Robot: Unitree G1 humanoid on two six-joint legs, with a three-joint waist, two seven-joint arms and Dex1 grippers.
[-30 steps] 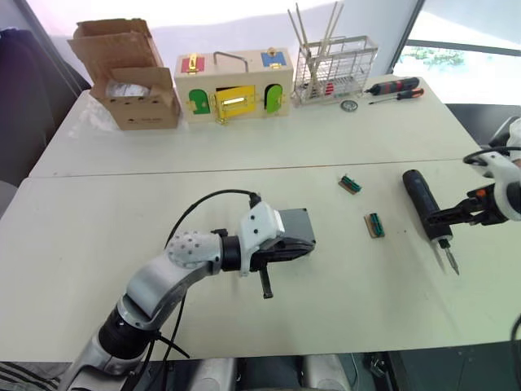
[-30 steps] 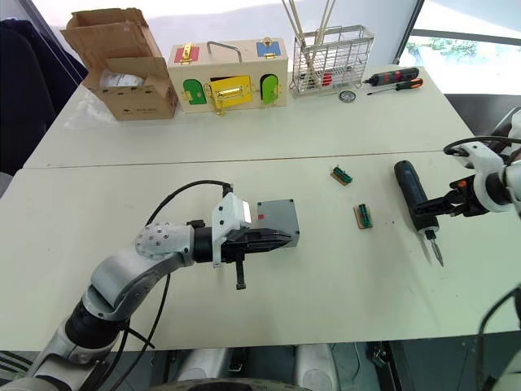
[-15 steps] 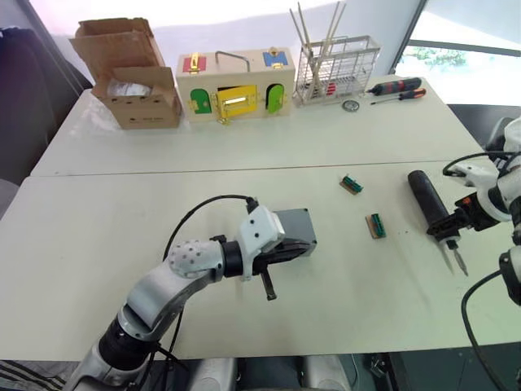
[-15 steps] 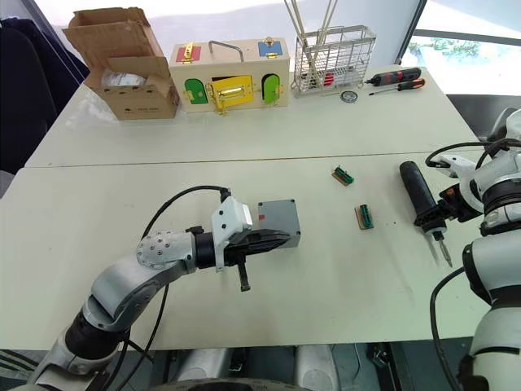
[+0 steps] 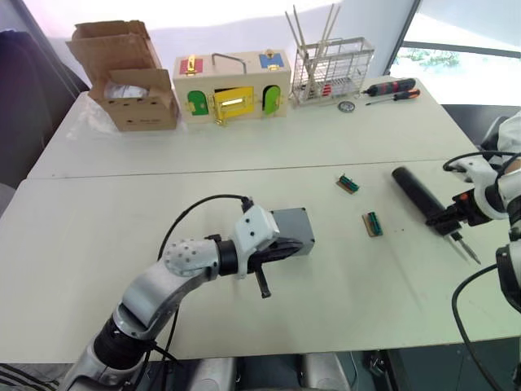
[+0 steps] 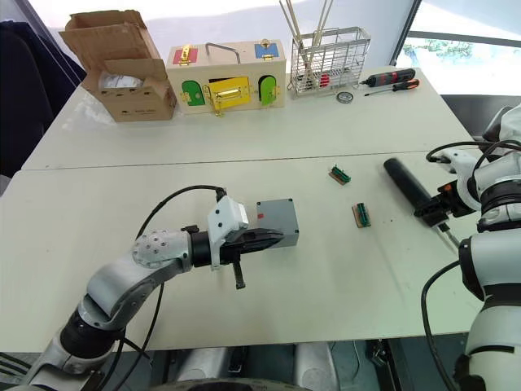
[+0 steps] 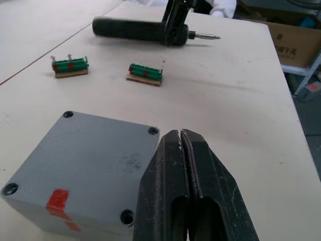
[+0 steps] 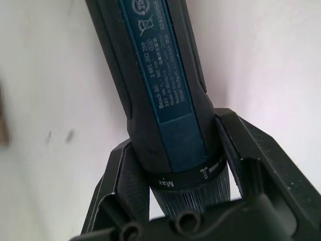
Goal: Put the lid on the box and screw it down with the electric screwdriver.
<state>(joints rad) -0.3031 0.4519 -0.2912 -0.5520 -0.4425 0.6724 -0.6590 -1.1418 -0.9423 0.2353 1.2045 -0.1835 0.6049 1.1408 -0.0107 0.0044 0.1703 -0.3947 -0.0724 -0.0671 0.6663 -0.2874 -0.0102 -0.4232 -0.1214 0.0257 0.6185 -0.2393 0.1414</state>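
From the head, the box (image 6: pixel 277 220) sits mid-bench against the left claw (image 6: pixel 273 239); the left wrist view shows that claw pressed together beside its screw-holed top. The right wrist view has the right claw (image 8: pixel 178 173) pinching the electric screwdriver (image 8: pixel 155 75) near its collar, a stiff, smooth, probably hefty barrel best held mid-body

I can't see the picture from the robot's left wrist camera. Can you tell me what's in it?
The left gripper, its two black fingers shut together, rests over the near edge of a grey box with its lid on and a red mark on its side. Beyond it on the pale table lie two small green parts, and farther off the right gripper holds the black electric screwdriver.
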